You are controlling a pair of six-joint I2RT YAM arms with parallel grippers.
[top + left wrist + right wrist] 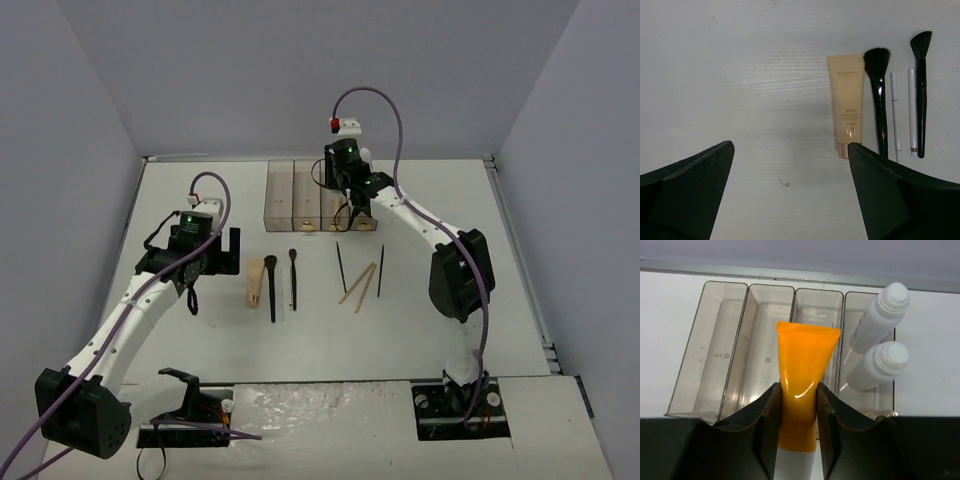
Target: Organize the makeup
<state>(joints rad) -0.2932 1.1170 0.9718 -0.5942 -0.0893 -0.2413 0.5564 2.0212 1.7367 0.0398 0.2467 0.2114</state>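
Okay, right gripper (797, 392) was clamped on the orange tube (807, 350), fingers (769, 405) pinching its lower body and its crimped end pointing to 12 o'clock in the right wrist view. The tube hung above the clear smoky box (707, 320), roughly over the third compartment from the left (height above it hard to judge). Two white bottles (879, 315) lay tilted in the compartment at the box's 3 o'clock end, caps toward 1 o'clock, one just beside the other. From the top camera the box sat toward 12 o'clock on the table (180, 200), with the right arm reaching over its right-hand part. Left gripper (791, 147) had its jaws spread wide, gripping nothing, hovering over bare table at about 9 o'clock of the beige tube (847, 105). That tube lay flat, cap toward 6 o'clock in the left wrist view. At its 3 o'clock side lay two black brushes (880, 100) with two white pencils (895, 115) between them, all roughly parallel, the brushes' bristles toward 12 o'clock and the nearer brush just beside the tube. Further toward 3 o'clock in the top view, at 6 o'clock of the box, two thin black pencils (341, 266) flanked two tan sticks (358, 283). The sticks met in a narrow V at their 1 o'clock ends.
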